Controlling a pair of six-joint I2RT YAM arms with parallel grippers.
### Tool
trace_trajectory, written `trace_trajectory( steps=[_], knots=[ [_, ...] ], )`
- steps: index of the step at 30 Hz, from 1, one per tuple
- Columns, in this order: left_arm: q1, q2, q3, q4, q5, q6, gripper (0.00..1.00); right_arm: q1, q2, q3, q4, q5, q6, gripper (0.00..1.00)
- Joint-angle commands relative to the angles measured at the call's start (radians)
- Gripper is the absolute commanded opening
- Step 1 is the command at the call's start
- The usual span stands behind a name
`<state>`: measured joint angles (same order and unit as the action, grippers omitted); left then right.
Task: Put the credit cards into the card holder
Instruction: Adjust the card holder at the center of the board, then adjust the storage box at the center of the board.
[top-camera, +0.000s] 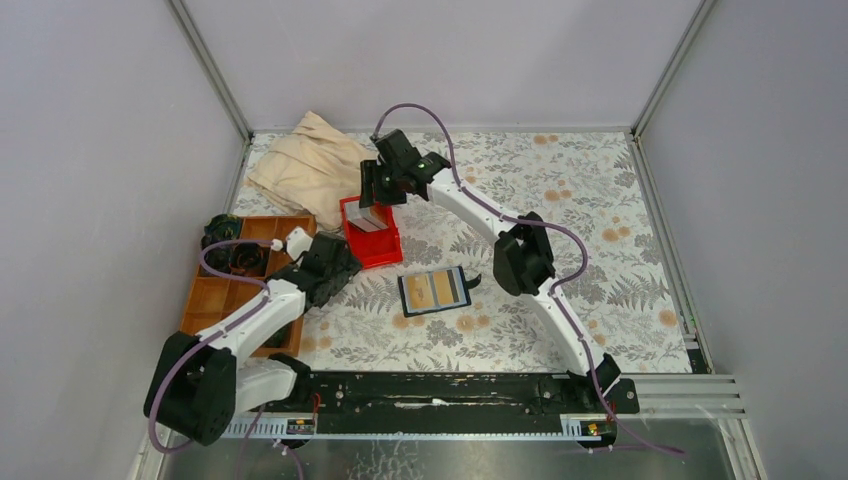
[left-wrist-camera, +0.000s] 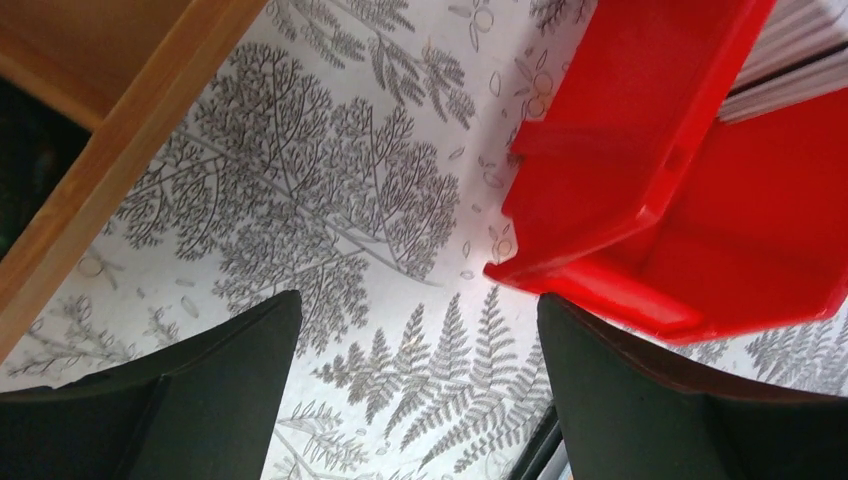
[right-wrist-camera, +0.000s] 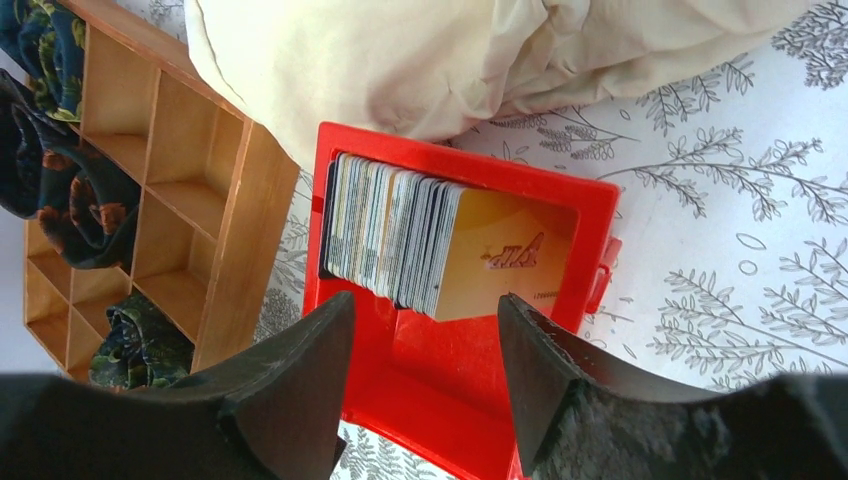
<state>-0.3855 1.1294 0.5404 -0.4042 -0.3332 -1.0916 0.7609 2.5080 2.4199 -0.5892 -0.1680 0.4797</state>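
Plainly, the credit cards stand packed on edge in the red bin, to the far left of the open card holder lying mid-tabletop. The right jaws hover over the pack, parted and empty. If they close there, they may pinch several cards at once or fan the pack and spill some. The left jaws gape wide and empty just beside the bin's near corner, and could nudge it askew.

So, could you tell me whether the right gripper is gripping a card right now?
No, the right gripper hangs open over the credit cards, which stand stacked in the red bin.
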Motion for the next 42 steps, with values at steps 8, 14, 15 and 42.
trace_trajectory(
  steps=[8, 14, 15, 42],
  knots=[
    [0.111, 0.130, 0.046, 0.258, 0.138, 0.032, 0.95, -0.020, 0.089, 0.108, 0.032, -0.080, 0.035, 0.61],
    [0.123, 0.192, 0.058, 0.357, 0.196, 0.053, 0.95, -0.029, 0.101, 0.104, 0.018, -0.078, 0.036, 0.60],
    [0.124, 0.199, 0.059, 0.367, 0.201, 0.056, 0.95, -0.030, 0.101, 0.102, 0.013, -0.077, 0.034, 0.60],
    [0.144, 0.411, 0.132, 0.645, 0.407, 0.165, 0.91, -0.097, 0.075, 0.012, -0.086, -0.090, -0.044, 0.56]
  ],
)
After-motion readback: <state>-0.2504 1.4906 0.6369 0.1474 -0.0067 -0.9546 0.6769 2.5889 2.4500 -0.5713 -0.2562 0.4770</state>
